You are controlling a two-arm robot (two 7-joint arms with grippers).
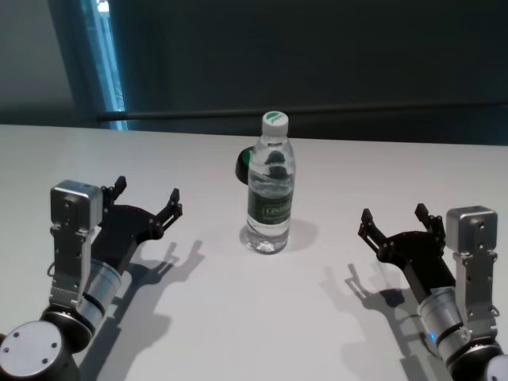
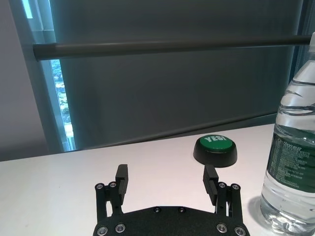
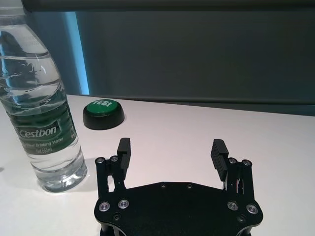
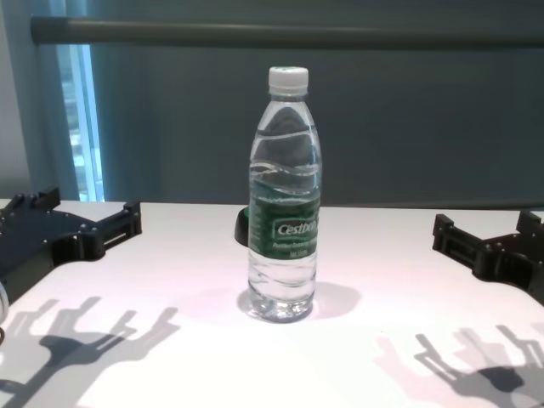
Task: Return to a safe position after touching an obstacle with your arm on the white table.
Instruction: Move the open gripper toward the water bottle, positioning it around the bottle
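Note:
The obstacle, a clear water bottle (image 1: pixel 270 186) with a white cap and a dark green "Cestbon" label, stands upright in the middle of the white table (image 1: pixel 254 317). It also shows in the chest view (image 4: pixel 284 229), the left wrist view (image 2: pixel 291 152) and the right wrist view (image 3: pixel 39 103). My left gripper (image 1: pixel 147 198) is open and empty, hovering left of the bottle and apart from it. My right gripper (image 1: pixel 394 222) is open and empty, to the right of the bottle, also apart. Neither arm touches the bottle.
A small low black button with a green top (image 2: pixel 215 149) sits on the table just behind the bottle; it also shows in the right wrist view (image 3: pixel 103 113). A dark wall with a horizontal rail (image 4: pixel 280 34) runs behind the table's far edge.

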